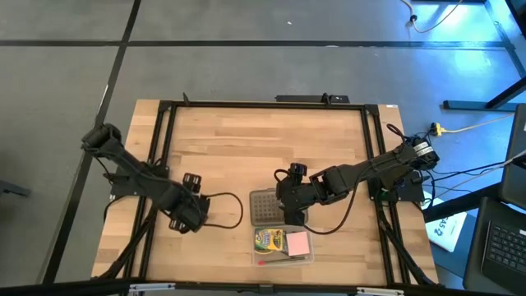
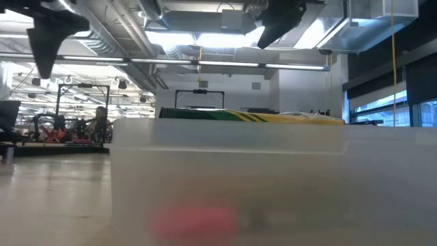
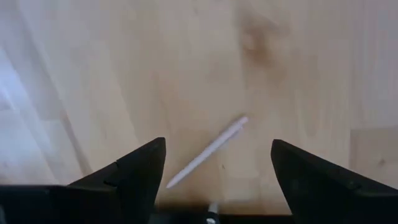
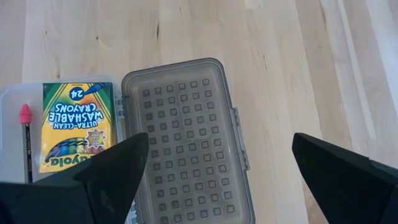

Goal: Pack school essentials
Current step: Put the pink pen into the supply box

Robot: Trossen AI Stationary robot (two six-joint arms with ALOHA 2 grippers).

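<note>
In the high view the left gripper (image 1: 191,215) sits low over the wooden table (image 1: 222,156) at the lower left of the frame, well apart from the clear plastic case (image 1: 283,244) at lower centre. Its wrist view shows the two dark fingers (image 3: 140,171) spread, with a pale pencil (image 3: 208,151) lying diagonally on the bare wood between them, touching neither.

The right gripper (image 1: 288,201) hangs over the grey dotted lid (image 1: 265,208), which lies open and flat just above the case in the high view. In the right wrist view its fingers (image 4: 115,171) stand wide apart on either side of the lid (image 4: 186,143), gripping nothing.

Inside the case, the green-yellow crayon box (image 1: 269,240) lies at the left and the pink square pad (image 1: 297,243) just beside it on the right. The right wrist view shows the crayon box (image 4: 78,124) flat in the case, with a dark pencil (image 4: 26,146) bearing a pink eraser tip alongside it at the frame's left edge.

In the low view the case wall (image 2: 225,184) fills the foreground, with the crayon box edge (image 2: 252,116) showing above its rim and a blurred pink shape behind the plastic.
</note>
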